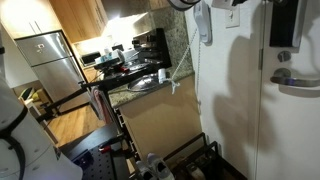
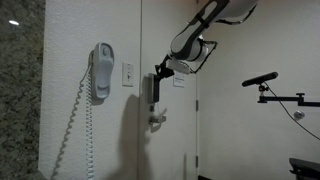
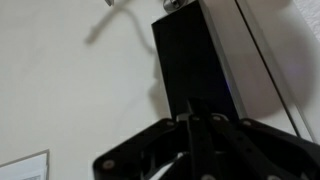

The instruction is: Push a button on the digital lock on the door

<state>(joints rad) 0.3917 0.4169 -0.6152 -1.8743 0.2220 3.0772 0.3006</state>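
Note:
The digital lock (image 3: 195,60) is a tall glossy black panel with a silver edge, mounted on the white door (image 3: 80,90). It fills the middle of the wrist view. My gripper (image 3: 192,122) is shut, its two fingers pressed together with nothing between them. The tips point at the upper part of the black panel. In an exterior view the gripper (image 2: 160,70) meets the top of the lock (image 2: 153,90) from the right, above the silver lever handle (image 2: 157,122). From the other side the lock (image 1: 283,25) and the handle (image 1: 297,82) show on the door (image 1: 290,130).
A white wall handset (image 2: 101,72) with a coiled cord and a white switch plate (image 2: 128,74) hang on the wall beside the door. A small paper sign beside the lock shows low in the wrist view. A camera arm (image 2: 262,80) stands to the right. A kitchen counter (image 1: 140,85) lies further off.

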